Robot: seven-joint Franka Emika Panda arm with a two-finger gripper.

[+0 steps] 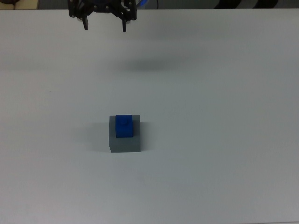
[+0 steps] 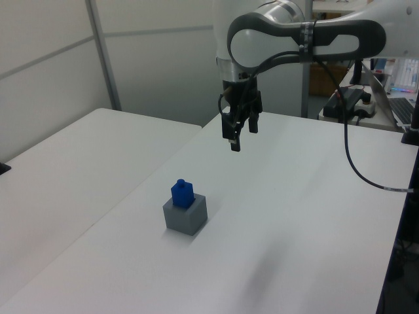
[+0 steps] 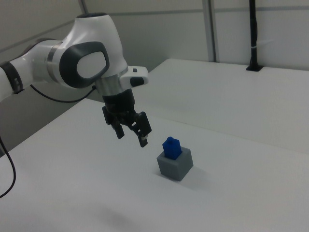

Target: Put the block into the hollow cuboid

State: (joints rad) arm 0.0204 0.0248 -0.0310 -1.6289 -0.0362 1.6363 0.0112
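The blue block [image 1: 124, 126] stands in the recess of the grey hollow cuboid [image 1: 125, 143] near the table's middle, its upper part sticking out above the rim. It also shows in the left view, block [image 2: 182, 192] in hollow cuboid [image 2: 186, 216], and in the right view, block [image 3: 171, 147] in hollow cuboid [image 3: 175, 166]. My gripper [image 1: 104, 26] hangs open and empty at the top view's upper edge, well away from both. It is high above the table in the left view [image 2: 242, 135] and to the right view's left of the cuboid [image 3: 131, 137].
The white table [image 1: 210, 140] spreads wide around the cuboid. A black cable [image 2: 357, 176] loops off the arm on the left view's right, where a desk with equipment [image 2: 357, 104] stands behind. A black post [image 3: 252, 36] rises at the right view's far edge.
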